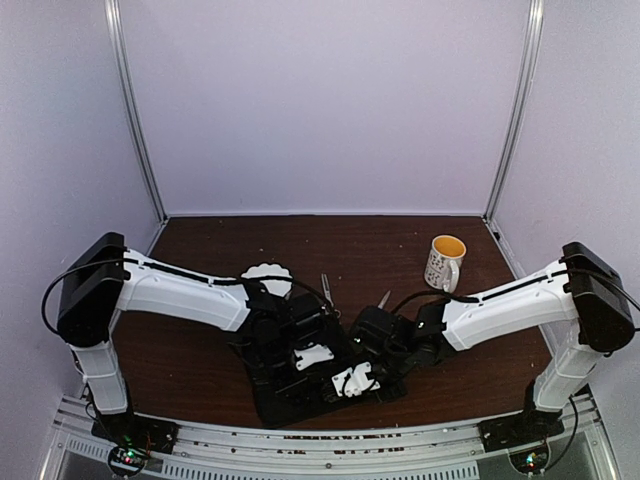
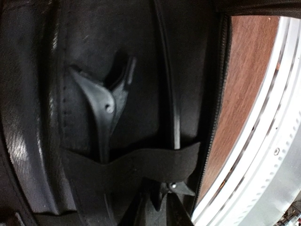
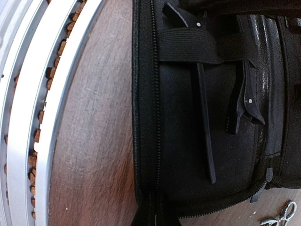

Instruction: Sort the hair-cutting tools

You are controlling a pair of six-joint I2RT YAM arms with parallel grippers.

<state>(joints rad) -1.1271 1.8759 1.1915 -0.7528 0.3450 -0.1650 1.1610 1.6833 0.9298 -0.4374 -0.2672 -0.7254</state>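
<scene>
A flat black case [image 1: 290, 405] lies open at the table's near edge. Inside it, one dark hair clip [image 2: 106, 110] is tucked under an elastic band [image 2: 131, 162]. A second hair clip [image 3: 205, 122] runs under the same band, and my left gripper [image 2: 167, 195] is shut on its head [image 2: 181, 188]. My left gripper [image 1: 318, 362] hangs low over the case. The right gripper [image 3: 157, 213] is shut, its tips at the case's zipped edge [image 3: 153, 141]. Two silver scissors [image 1: 327, 290] [image 1: 384, 299] lie on the table beyond the case; one's ring handles [image 3: 282, 217] show in the right wrist view.
A white scalloped bowl [image 1: 268, 278] sits behind my left arm. A white mug with a yellow inside [image 1: 445, 262] stands at the back right. The metal rail [image 1: 330, 445] runs along the table's near edge, close to the case.
</scene>
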